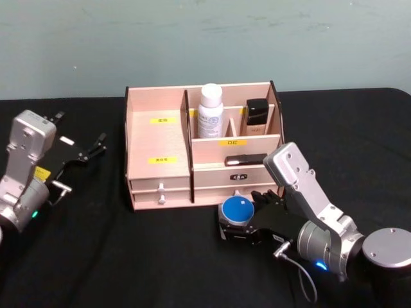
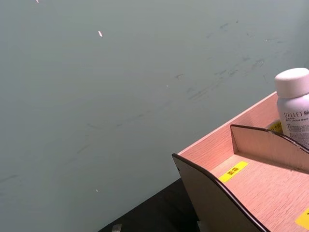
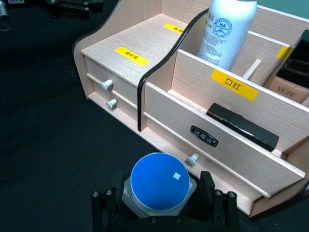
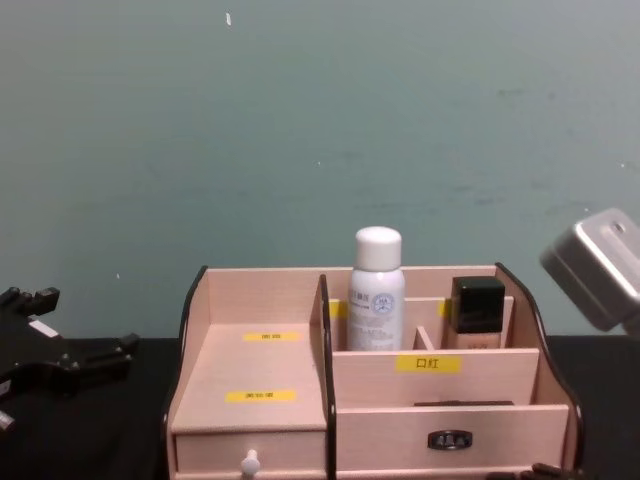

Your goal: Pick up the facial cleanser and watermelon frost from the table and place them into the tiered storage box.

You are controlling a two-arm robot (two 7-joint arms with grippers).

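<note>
- The wall [image 1: 205,38] across the top of the head view is flat, matt blue-green, with faint scuffs.
- The worktop [image 1: 128,256] fills the lower part, covered in soft black cloth.
- The tiered storage box [image 1: 157,138] stands at the centre: pale grained wood in steps, with dark curved side edges, yellow labels [image 1: 163,120] and small round drawer knobs [image 1: 162,187] low on the front.
- The right hand [image 3: 161,198], silver-bodied with black fingers, comes in from the lower right. Its fingers are open on both sides of the blue-lidded jar, just in front of the box's drawers.
- The left hand [image 1: 82,163] sits at the left edge, apart from the box, its fingers spread wide and holding nothing.
- The white bottle [image 1: 210,112], a smooth cylinder with a rounded cap and a round blue emblem, stands upright in a rear compartment of the box.
- A dark square-capped bottle [image 1: 257,115] stands in the compartment to its right.
- The blue-lidded jar [image 1: 238,209] has a flat round lid over a clear, angular body.
- A flat black stick [image 1: 245,159] lies in the lower front tier.
</note>
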